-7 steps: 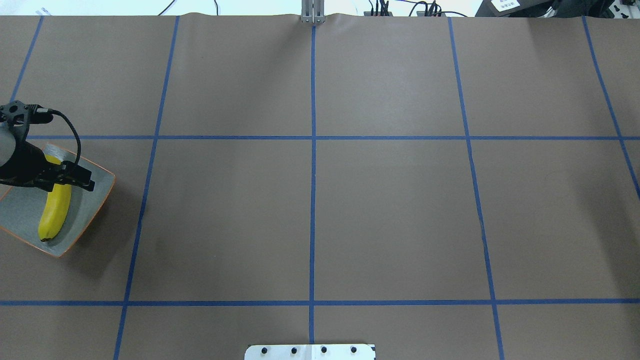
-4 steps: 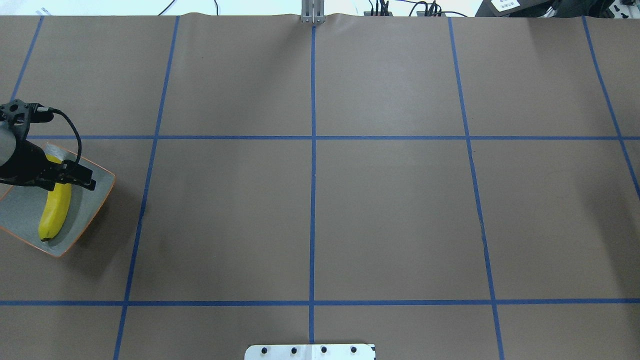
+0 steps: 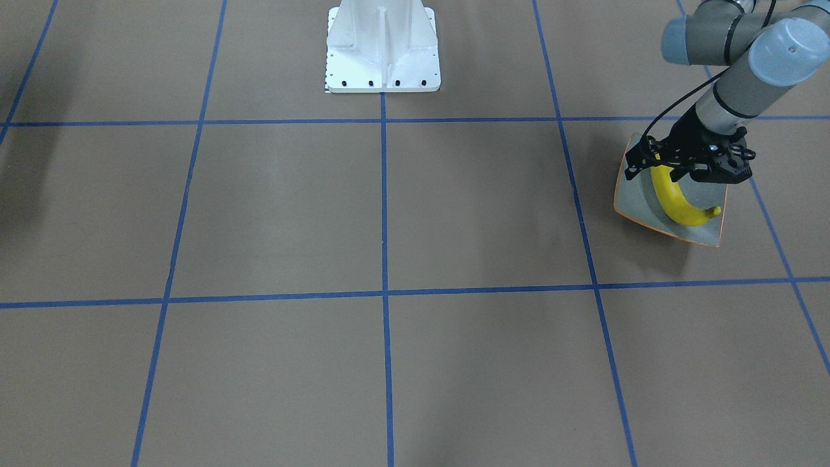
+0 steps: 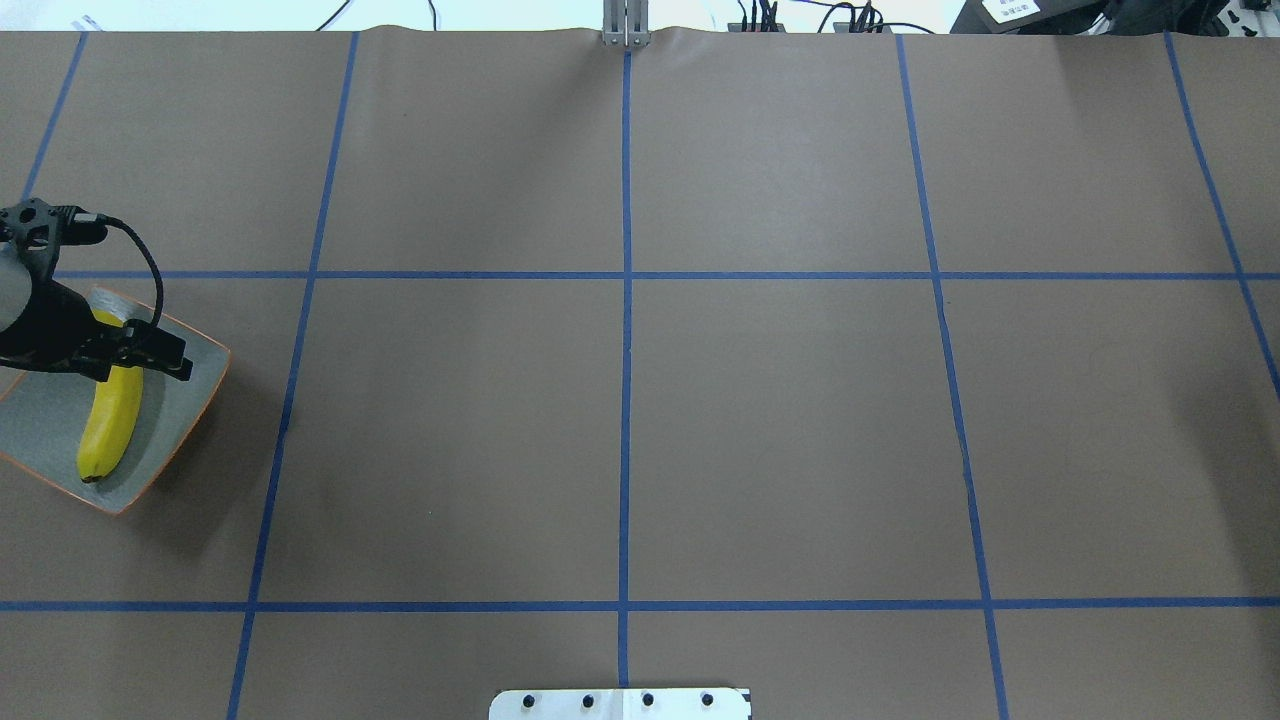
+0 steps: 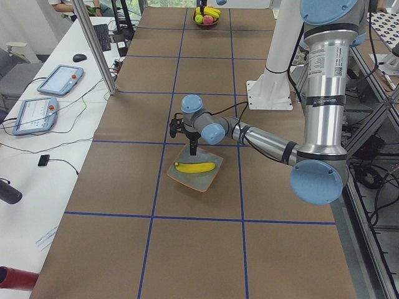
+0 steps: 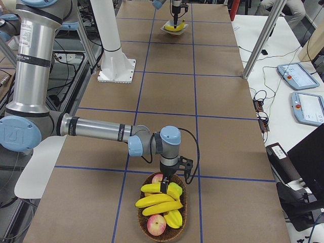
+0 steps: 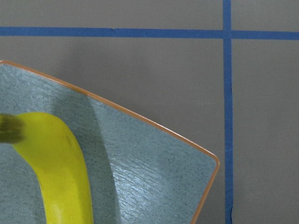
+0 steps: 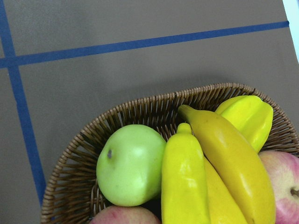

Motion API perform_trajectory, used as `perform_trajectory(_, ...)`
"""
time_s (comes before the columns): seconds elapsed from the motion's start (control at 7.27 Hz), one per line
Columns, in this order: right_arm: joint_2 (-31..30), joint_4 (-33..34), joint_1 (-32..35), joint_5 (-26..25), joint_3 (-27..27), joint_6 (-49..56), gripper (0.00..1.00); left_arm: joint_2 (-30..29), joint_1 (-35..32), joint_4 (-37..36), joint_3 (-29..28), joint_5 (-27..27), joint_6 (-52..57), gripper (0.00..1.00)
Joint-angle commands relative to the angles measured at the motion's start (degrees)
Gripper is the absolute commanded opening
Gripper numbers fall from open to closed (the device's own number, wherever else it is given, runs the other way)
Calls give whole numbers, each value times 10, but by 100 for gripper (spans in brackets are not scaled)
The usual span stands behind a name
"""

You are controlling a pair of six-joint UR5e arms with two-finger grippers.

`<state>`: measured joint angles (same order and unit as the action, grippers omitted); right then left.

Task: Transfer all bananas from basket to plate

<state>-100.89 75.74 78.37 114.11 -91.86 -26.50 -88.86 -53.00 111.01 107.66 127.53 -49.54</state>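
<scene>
Overhead view: plate (image 4: pixel 170 420) at the table's 9 o'clock, one banana (image 4: pixel 108 425) lying flat in it. Upturned orange rim probably keeps the glossy curved fruit from sliding. Left gripper (image 5: pixel 194 151) hangs over the banana's 12 o'clock end; jaws wide open.

Right gripper (image 6: pixel 164 188) poised above the wicker basket (image 8: pixel 140 112), likely for the next pick; cannot tell its opening. Three smooth bananas (image 8: pixel 224 154) lie there, green apple (image 8: pixel 131 163) at their 9 o'clock.

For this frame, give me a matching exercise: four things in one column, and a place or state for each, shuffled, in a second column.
Column one
1. plate
2. basket
3. green apple
4. left claw

Column two
A. lies in the basket beside the bananas
B. hangs over the banana on the plate
C. woven, under the right claw
D. grey-green, orange-rimmed, holds one banana

Pairs: 1-D, 2-C, 3-A, 4-B
</scene>
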Motion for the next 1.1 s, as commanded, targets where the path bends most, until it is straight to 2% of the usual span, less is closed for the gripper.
perform_trajectory(0.0, -4, -1, -1, 1, 11, 6, 71, 0, 0, 0, 2, 0, 1, 99)
perform_trajectory(0.28, -4, -2, -1, 2, 16, 6, 41, 0, -1, 0, 6, 0, 0, 99)
perform_trajectory(0.41, -4, -2, -1, 2, 15, 9, 3, 0, -2, 0, 11, 0, -1, 99)
perform_trajectory(0.69, -4, -2, 0, 4, 7, 25, 0, -3, -1, 1, 26, 1, -58, 99)
perform_trajectory(0.96, -14, 5, 7, 1, -44, 31, 0, -5, 0, 0, 31, 2, -67, 99)
